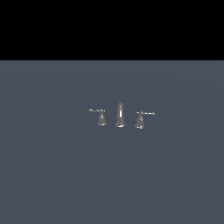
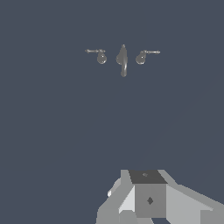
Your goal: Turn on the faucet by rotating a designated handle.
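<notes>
The faucet is a tiny grey metal three-piece set on the flat grey-blue floor. Its slim curved spout (image 1: 120, 115) stands upright in the middle. The handle (image 1: 100, 117), with a flared base and a thin lever pointing to the exterior view's left, stands beside the spout. Its mirror twin (image 1: 140, 120) has its lever pointing right. In the wrist view the handle (image 2: 100, 55), spout (image 2: 123, 59) and twin (image 2: 141, 56) are seen from above, far off. Only part of my gripper (image 2: 148, 186) shows there, well away from the faucet, and its jaws are not clear. The arm is out of the exterior view.
The grey-blue floor (image 1: 52, 175) spreads flat around the faucet on all sides. A black band fills the top of the exterior view. No other objects show.
</notes>
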Controlling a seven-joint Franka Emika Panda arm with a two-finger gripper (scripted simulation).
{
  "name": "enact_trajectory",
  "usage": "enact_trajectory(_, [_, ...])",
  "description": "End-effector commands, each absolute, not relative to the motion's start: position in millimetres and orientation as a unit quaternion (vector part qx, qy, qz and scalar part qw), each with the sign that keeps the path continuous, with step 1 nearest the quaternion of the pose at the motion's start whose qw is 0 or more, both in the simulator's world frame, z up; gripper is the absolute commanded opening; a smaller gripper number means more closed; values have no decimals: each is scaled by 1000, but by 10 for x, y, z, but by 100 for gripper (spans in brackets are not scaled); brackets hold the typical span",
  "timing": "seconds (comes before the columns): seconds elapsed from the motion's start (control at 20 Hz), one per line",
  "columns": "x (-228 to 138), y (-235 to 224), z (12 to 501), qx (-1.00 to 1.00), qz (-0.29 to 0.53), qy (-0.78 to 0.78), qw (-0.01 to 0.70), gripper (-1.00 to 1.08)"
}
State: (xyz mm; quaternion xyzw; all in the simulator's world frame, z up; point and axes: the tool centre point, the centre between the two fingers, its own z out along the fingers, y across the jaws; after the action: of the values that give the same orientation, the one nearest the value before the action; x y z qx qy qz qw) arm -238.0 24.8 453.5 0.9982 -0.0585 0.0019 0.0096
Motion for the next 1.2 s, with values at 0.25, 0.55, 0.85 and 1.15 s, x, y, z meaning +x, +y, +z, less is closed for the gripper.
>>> enact_trajectory(0.25, [-2177,519,4179,991,1,-131,8,-100])
enact_trajectory(0.55, [-1965,732,3870,981,1,-194,7,-100])
enact_trajectory(0.85, [-1724,919,3561,967,0,-256,5,-100])
enact_trajectory(1.15, [-1462,1073,3258,949,0,-316,4,-100])
